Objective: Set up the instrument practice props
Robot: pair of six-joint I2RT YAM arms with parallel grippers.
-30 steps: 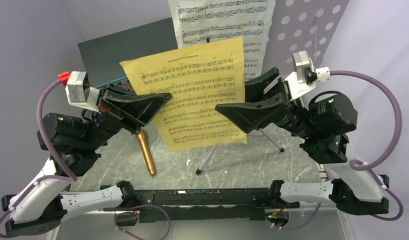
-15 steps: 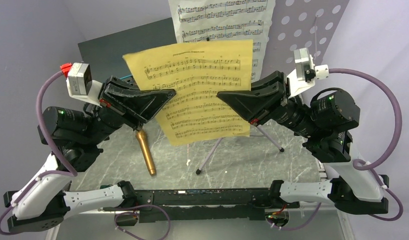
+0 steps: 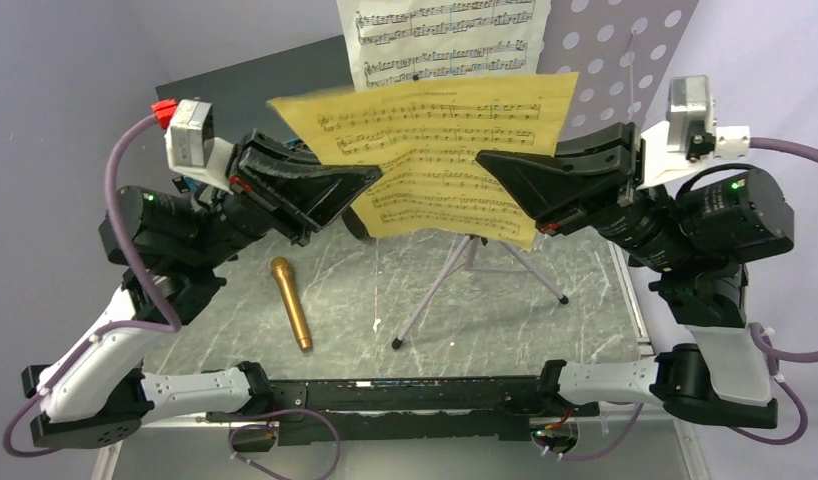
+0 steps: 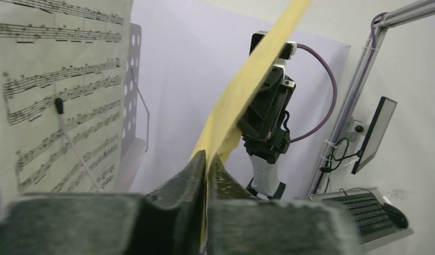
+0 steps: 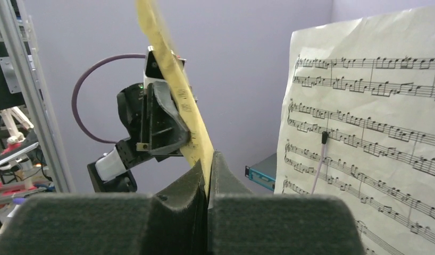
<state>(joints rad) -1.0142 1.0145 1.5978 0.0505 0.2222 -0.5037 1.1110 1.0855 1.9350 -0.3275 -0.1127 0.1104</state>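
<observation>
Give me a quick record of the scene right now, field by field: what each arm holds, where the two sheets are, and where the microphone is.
left gripper: fingers shut on yellow sheet, left edge
right gripper: fingers shut on yellow sheet, right edge
yellow sheet: held in the air between both arms
white sheet: upright against music stand
microphone: lying on table, untouched

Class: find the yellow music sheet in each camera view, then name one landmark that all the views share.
Top external: yellow music sheet at centre, held between left gripper and right gripper.
Left wrist: the sheet edge-on, rising from bottom centre to the top.
Right wrist: the sheet edge-on, left of centre.
Shared landmark: white music sheet.
</observation>
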